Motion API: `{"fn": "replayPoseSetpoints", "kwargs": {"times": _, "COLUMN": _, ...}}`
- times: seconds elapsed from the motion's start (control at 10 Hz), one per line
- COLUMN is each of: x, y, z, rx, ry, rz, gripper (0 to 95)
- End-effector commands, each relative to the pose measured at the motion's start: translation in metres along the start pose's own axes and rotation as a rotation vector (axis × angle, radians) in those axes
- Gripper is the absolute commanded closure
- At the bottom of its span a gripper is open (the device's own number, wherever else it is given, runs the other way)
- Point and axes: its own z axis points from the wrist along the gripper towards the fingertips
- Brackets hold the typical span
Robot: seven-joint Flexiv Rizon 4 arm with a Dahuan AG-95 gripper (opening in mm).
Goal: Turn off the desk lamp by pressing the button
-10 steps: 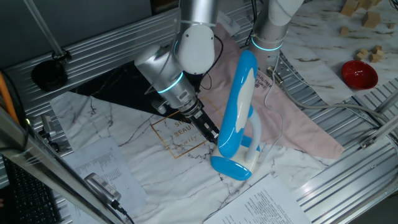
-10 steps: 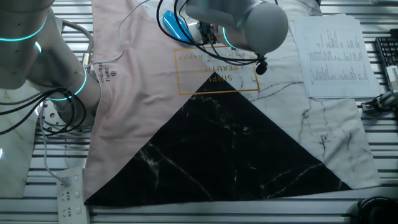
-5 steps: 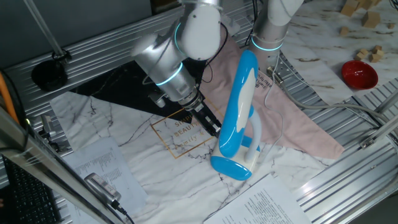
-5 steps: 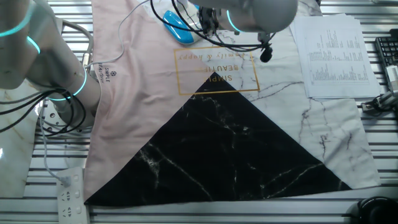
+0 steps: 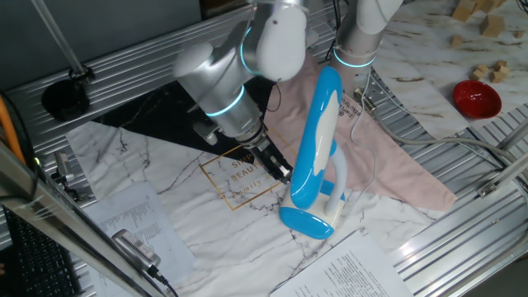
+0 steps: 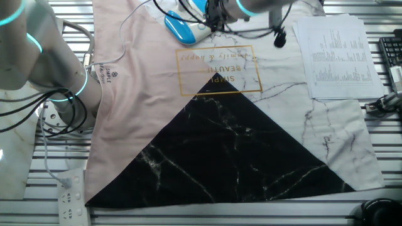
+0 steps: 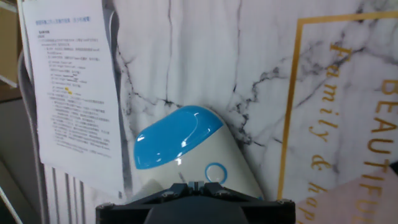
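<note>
The gripper [image 5: 283, 175] hangs just beside the desk lamp [image 5: 316, 157], which stands on a marble-print cloth [image 5: 165, 198] mid-worktop; its fingers are closed. Printed sheets [image 7: 71, 93] lie alongside, a red bowl [image 5: 476, 97] towards the far corner.

A red bowl [image 5: 476, 97] sits near wooden blocks [image 5: 485, 18] on the worktop [image 5: 462, 239]. A marble-print cloth has a pink section; printed papers [image 6: 331, 56] lie beside a keyboard [image 6: 391, 56].
</note>
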Motion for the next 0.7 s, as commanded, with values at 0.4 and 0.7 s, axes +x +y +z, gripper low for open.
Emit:
{"fn": "replayPoseSetpoints", "kwargs": {"times": 0.4, "x": -0.004, "y": -0.013, "z": -0.043, "rx": 0.195, "ry": -0.047, "rz": -0.068, "gripper": 95.0}}
{"fn": "replayPoseSetpoints", "kwargs": {"times": 0.7, "x": -0.007, "y": -0.016, "z": -0.058, "rx": 0.360, "ry": -0.065, "rz": -0.097, "gripper": 95.0}}
